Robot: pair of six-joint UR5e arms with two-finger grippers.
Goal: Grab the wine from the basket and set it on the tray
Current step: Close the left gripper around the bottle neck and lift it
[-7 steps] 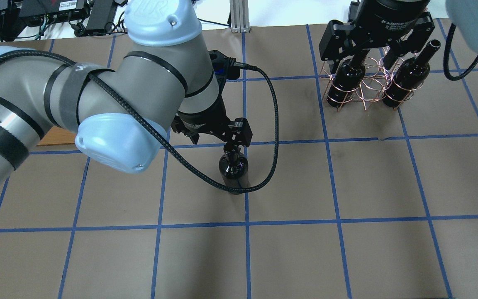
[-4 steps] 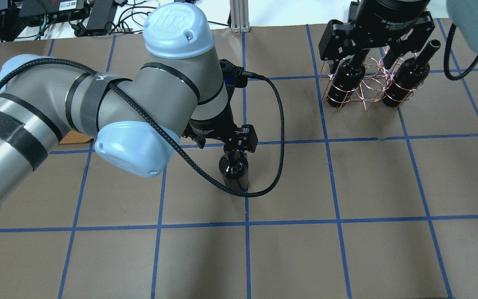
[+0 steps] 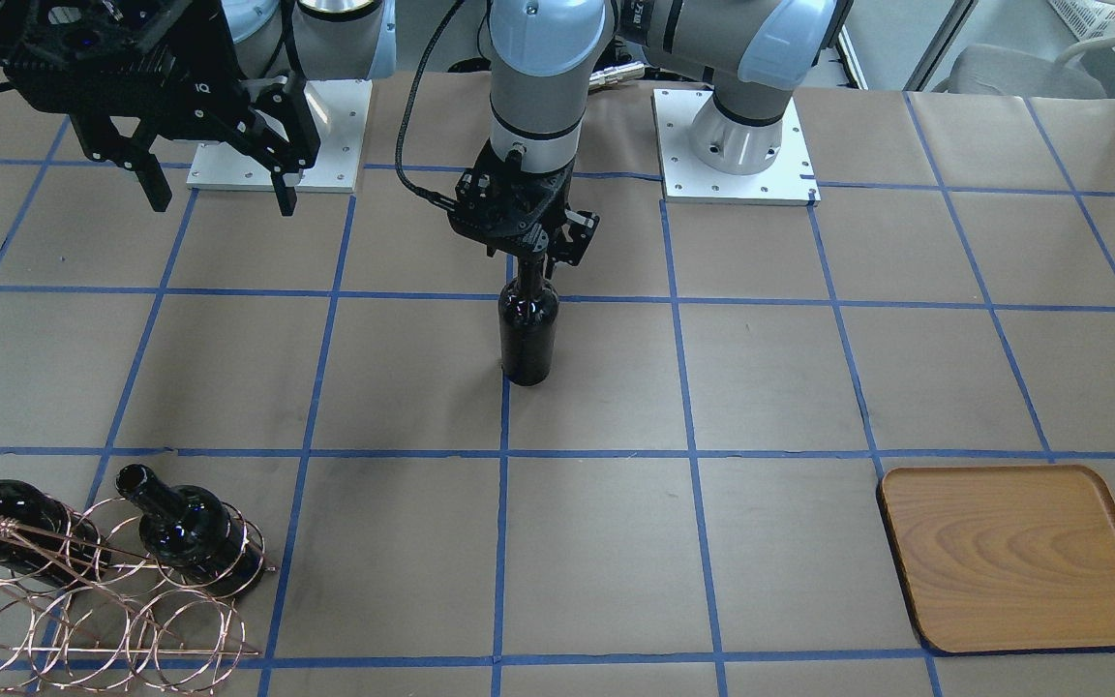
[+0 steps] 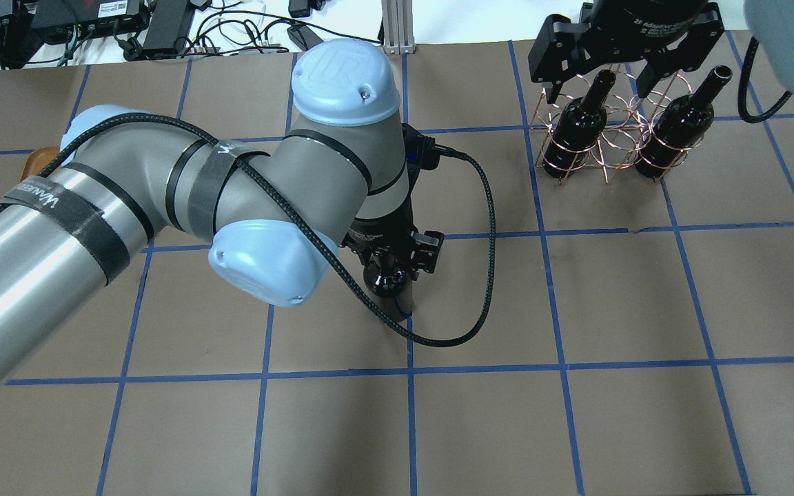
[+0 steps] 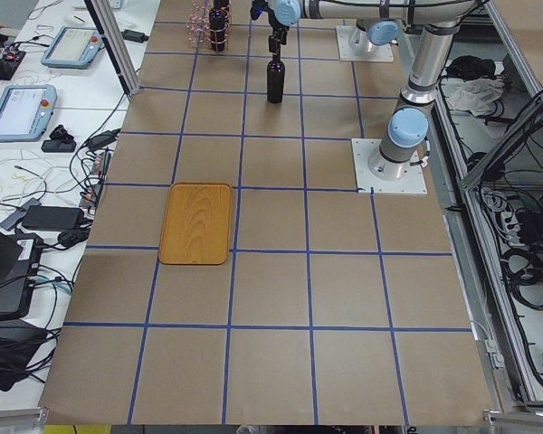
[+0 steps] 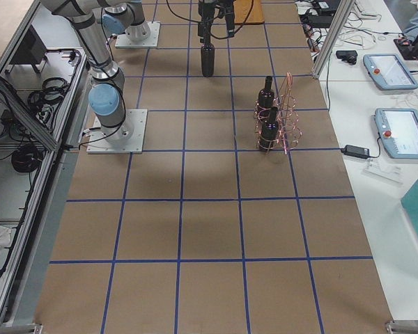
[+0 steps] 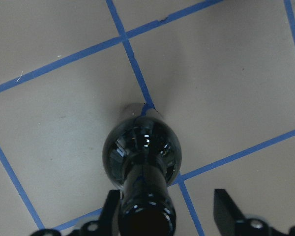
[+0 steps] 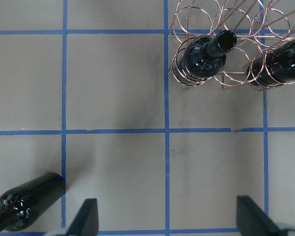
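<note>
Standing upright on the tabletop [image 3: 809,387], near the middle: the wine [image 3: 528,334], out of the basket [image 3: 83,620] and staged where both arms reach, I'd say. My left fingers [image 7: 227,209] straddle its neck, spread wide. One sits just beside the glass, the other apart, so nothing is pinched. The neck is the only part slim enough to grab. Tray [image 3: 1022,557] is well apart, on my left side. Right fingers [image 8: 87,216] hang spread near the basket, with two other bottles [image 3: 185,532] in its rings.
</note>
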